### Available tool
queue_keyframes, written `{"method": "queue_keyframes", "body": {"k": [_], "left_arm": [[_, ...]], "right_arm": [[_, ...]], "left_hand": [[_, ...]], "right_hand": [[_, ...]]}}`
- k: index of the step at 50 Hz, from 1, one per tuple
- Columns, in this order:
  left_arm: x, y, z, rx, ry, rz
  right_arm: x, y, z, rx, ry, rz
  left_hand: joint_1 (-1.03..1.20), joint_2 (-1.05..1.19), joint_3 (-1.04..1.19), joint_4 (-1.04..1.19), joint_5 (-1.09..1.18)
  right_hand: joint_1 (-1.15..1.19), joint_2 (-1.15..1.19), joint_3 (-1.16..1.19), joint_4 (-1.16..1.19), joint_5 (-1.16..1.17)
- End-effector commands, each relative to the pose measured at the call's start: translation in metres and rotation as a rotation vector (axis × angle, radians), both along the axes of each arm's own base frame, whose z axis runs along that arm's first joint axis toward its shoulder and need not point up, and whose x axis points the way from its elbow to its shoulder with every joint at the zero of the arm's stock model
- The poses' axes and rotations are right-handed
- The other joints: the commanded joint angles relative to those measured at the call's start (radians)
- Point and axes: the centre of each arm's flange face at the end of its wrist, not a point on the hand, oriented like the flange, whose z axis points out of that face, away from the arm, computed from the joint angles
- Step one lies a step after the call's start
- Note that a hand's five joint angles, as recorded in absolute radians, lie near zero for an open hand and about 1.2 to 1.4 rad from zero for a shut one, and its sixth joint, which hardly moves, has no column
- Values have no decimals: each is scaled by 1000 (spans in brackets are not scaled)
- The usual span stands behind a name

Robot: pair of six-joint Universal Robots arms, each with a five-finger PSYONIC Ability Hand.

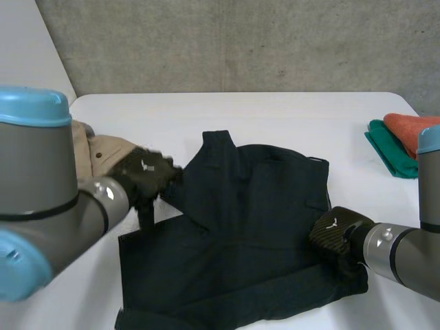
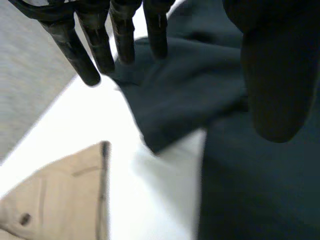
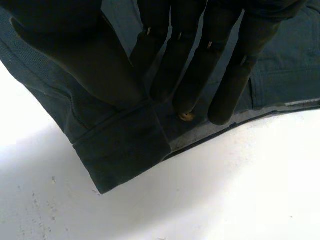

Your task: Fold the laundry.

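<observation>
Dark garment [image 1: 240,234] lies spread at the middle of the white table [image 1: 289,117], with a flap folded over at its 10 o'clock edge. The left hand [image 1: 144,175] is over that flap, fingers straight and thumb spread. The right hand [image 1: 333,234] is nearly shut at the 4 o'clock corner, seemingly pinching the cloth. The right wrist view adds a small button [image 3: 187,116] at its fingertips. Tan garment [image 1: 103,151] at 9 o'clock; green cloth [image 1: 388,148] and orange cloth [image 1: 412,127] at 2 o'clock.

White table [image 1: 275,117] w/ tan garment [image 1: 103,152] left, green cloth [image 1: 386,150] + orange cloth [image 1: 411,128] right; concrete wall [image 1: 240,41] behind.
</observation>
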Motion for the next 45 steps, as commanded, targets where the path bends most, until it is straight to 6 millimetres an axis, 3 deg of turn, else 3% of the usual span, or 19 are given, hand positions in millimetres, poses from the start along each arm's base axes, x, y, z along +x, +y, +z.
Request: {"method": "queue_keyframes", "body": {"k": [1, 7, 18, 25, 27, 33, 38, 45], "left_arm": [[-14, -54, -38, -1, 49, -30], [-19, -78, -72, 23, 17, -77], [-27, -91, -93, 11, -2, -87], [-30, -102, -110, -33, -36, -53], [-30, -107, -114, -59, -72, -26], [-24, -101, -108, -73, -161, 65], [-18, -85, -93, -100, -252, 196], [-19, -68, -94, -98, -347, 267]], "right_arm": [[3, 2, -2, -12, -6, 2], [4, 5, -5, -23, -9, 0], [5, 3, -6, -44, -11, -6], [5, 4, -3, -54, -24, -13], [5, 5, -2, -58, -26, -12], [5, 5, -1, -64, -31, -13], [7, 8, -2, -61, -30, -2], [12, 13, -5, -58, -30, 21]], "left_hand": [[237, 254, 255, 250, 251], [258, 274, 276, 271, 271], [317, 333, 334, 329, 330], [730, 746, 748, 743, 743], [962, 978, 980, 975, 975], [1015, 1031, 1033, 1028, 1028], [1015, 1031, 1033, 1028, 1028], [1015, 1031, 1033, 1028, 1028]], "right_hand": [[300, 227, 210, 202, 195], [300, 227, 210, 202, 195], [300, 227, 210, 202, 195], [300, 227, 210, 202, 195], [300, 227, 210, 202, 195], [300, 227, 210, 202, 195], [300, 227, 210, 202, 195], [300, 227, 210, 202, 195]]}}
